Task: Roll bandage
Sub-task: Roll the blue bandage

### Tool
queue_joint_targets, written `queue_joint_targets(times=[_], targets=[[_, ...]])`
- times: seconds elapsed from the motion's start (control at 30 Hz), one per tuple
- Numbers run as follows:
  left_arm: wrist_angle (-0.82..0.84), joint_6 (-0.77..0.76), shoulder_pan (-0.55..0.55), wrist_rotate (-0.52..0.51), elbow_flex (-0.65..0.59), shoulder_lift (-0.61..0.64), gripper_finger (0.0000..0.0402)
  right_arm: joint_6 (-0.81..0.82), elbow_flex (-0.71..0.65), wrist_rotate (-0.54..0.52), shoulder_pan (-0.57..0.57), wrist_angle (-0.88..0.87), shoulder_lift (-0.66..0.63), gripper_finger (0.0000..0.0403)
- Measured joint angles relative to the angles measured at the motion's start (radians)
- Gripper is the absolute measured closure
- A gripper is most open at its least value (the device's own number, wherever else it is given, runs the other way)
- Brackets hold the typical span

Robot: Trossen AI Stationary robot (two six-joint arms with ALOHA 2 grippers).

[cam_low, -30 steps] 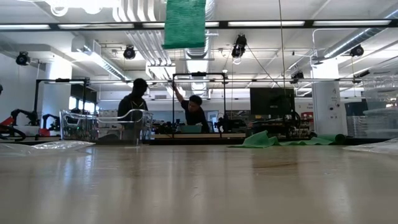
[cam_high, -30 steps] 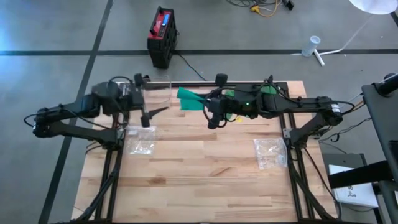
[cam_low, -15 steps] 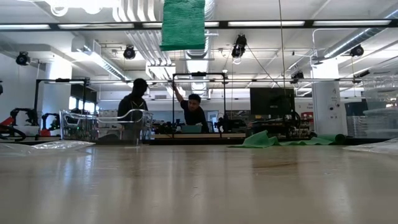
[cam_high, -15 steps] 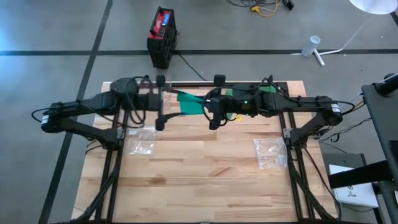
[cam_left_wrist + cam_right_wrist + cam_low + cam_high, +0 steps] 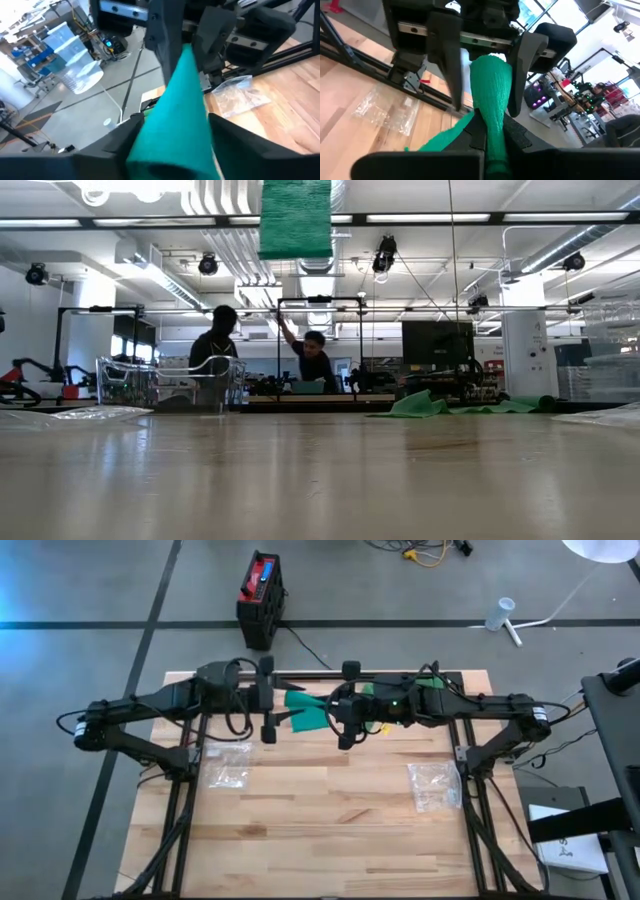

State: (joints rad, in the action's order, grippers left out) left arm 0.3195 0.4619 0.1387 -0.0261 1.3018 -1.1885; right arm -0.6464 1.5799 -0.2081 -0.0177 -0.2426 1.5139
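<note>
A green bandage [image 5: 308, 712] hangs high above the table's far middle, stretched level between my two grippers. It shows at the top of the low view as the bandage [image 5: 295, 220]. My right gripper [image 5: 328, 712] is shut on it. My left gripper [image 5: 288, 706] faces it from the table's left, open, with one finger on each side of the bandage's bunched free end [image 5: 491, 75]. More green bandage [image 5: 432, 683] lies heaped on the table at the far edge, under the right arm. My left gripper's fingers [image 5: 120, 142] stand close on either side of the bandage's free end [image 5: 175, 135], level, from the table's left. Whether they touch it I cannot tell. My right gripper pinches the bandage between its two fingers [image 5: 516, 132], at the bunched stretch [image 5: 492, 125] that reaches on toward the left gripper. It comes level from the table's right. The held stretch is lifted clear, and a tail [image 5: 445, 137] drops away beside the fingers.
Two clear plastic bags lie on the wood, one [image 5: 228, 765] at the left and one [image 5: 435, 785] at the right. A clear bin [image 5: 195, 385] stands at the far left edge. Two people [image 5: 215, 345] are in the room beyond the table.
My left gripper has moved toward the table's right, up to the bandage, and its fingers now stand around the free end. The bandage and my right gripper have stayed where they were.
</note>
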Motion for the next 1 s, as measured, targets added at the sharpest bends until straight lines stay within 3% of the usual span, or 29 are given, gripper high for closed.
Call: queue_joint_targets(times=[0.3, 0.53, 0.77, 0.87, 1.0], targets=[[0.000, -0.029, 0.001, 0.000, -0.002, 0.007, 0.0382, 0.007, 0.000, 0.000, -0.002, 0.001, -0.001, 0.0368], [-0.002, 0.036, 0.000, -0.048, -0.005, 0.030, 0.0367, 0.200, 0.000, 0.037, 0.004, 0.017, -0.025, 0.0276], [-0.100, 0.079, -0.006, -0.031, -0.083, 0.075, 0.0390, 0.365, -0.028, 0.273, -0.022, 0.178, -0.071, 0.0164], [-0.222, 0.079, -0.008, -0.033, -0.172, 0.114, 0.0390, 0.423, -0.054, 0.295, -0.047, 0.233, -0.074, 0.0144], [-0.416, 0.080, -0.008, -0.038, -0.297, 0.159, 0.0390, 0.492, -0.059, 0.289, -0.076, 0.240, -0.036, 0.0149]])
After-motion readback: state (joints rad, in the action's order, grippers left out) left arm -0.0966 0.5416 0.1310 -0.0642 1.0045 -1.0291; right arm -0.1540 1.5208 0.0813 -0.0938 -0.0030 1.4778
